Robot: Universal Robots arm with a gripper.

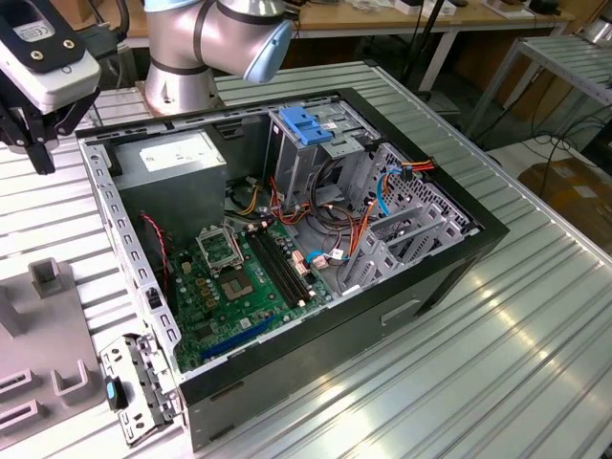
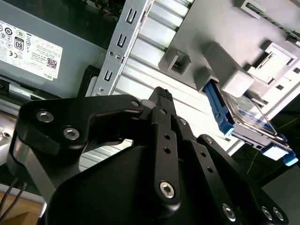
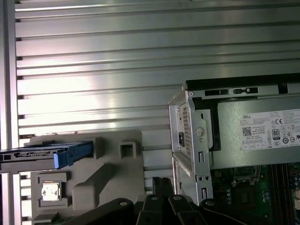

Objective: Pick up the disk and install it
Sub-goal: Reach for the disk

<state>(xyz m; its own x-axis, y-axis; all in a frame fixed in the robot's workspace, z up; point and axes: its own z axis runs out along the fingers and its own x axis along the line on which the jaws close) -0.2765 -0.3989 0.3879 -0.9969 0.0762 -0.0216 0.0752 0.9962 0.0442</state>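
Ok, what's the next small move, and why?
Probably move the gripper across to line up over the disk: it sits on edge in the grey holder beside the computer case, untouched, and the gripper hangs off to one side of it.

Bright glare, seemingly overhead, on table (image 1: pixel 459 363).

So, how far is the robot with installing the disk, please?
Nothing looks done yet: the disk sits in the grey holder beside the open computer case. In hand: the gripper, shut and empty, hangs over the table between case and holder, apart from the disk. Left: both the pick-up and the fitting into the case.
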